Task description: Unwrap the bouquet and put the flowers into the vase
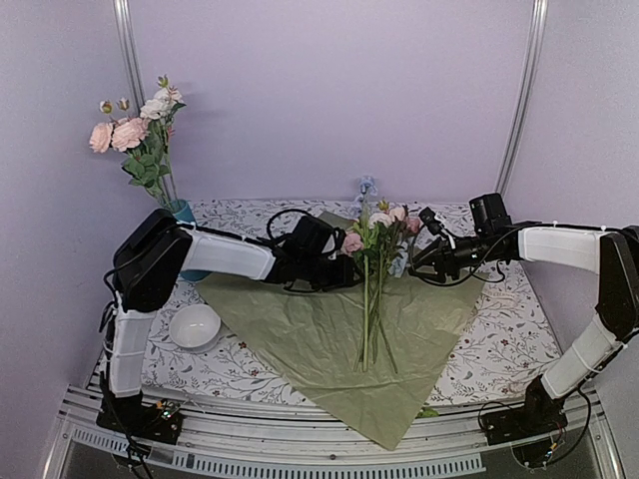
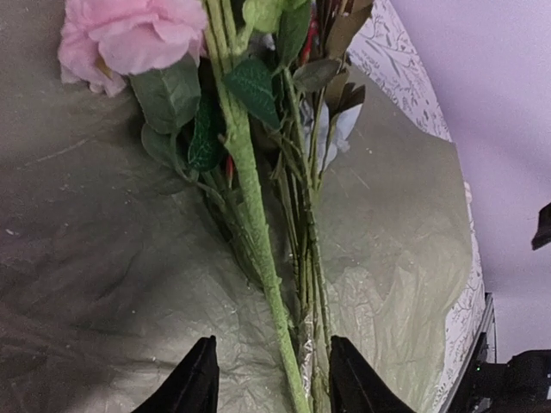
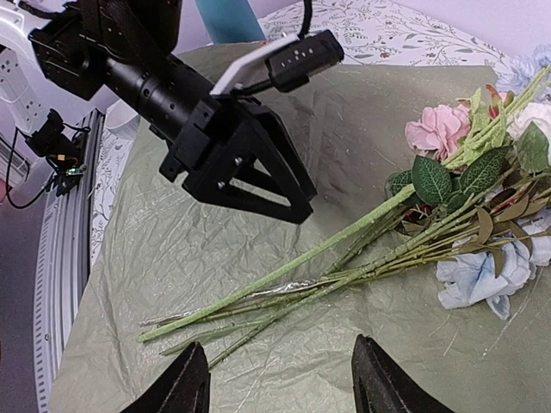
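**Left gripper [image 2: 271, 383] is straddling the flowers [image 1: 375, 249], jaws apart**

Those flowers are lying on the green sheet [image 1: 300, 339], heads pointing toward the back wall. The right gripper [image 3: 284, 383] is hovering near their stems, fingers spread and holding nothing. Several blooms [image 1: 135, 130] are standing in the vase [image 1: 183, 210] at back left.

Overhead rear; both wrists over flowers [image 2: 256, 215]

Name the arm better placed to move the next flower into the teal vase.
Left: the open left gripper straddles the green flower stems, and the teal vase stands on its side; the right gripper hovers short of them.
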